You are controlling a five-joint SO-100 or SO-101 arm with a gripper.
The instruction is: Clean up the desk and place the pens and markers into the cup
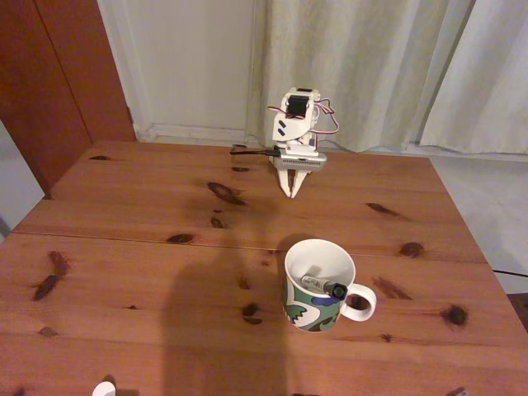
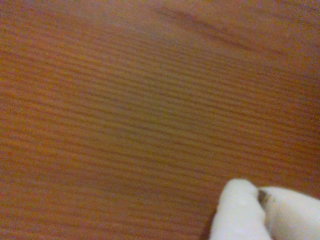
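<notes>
The cup [image 1: 307, 311], a white mug with a green, white and blue pattern, stands on the desk [image 1: 140, 247] right of centre in the fixed view, handle to the right. Inside it a marker [image 1: 320, 285] with a dark cap leans against the rim near the handle. At the far side of the desk my white gripper [image 1: 290, 195] points down at a tilt, its tips close to the wood, shut with nothing held. The wrist view shows blurred wood grain of the desk [image 2: 125, 110], and the gripper [image 2: 261, 201] sits at the bottom right with its two white fingertips pressed together.
A small white object [image 1: 103, 389] pokes in at the near edge on the left, and a dark bit [image 1: 456, 393] at the near edge on the right. Curtains and a wall stand behind the arm. A seam crosses the desk between arm and cup.
</notes>
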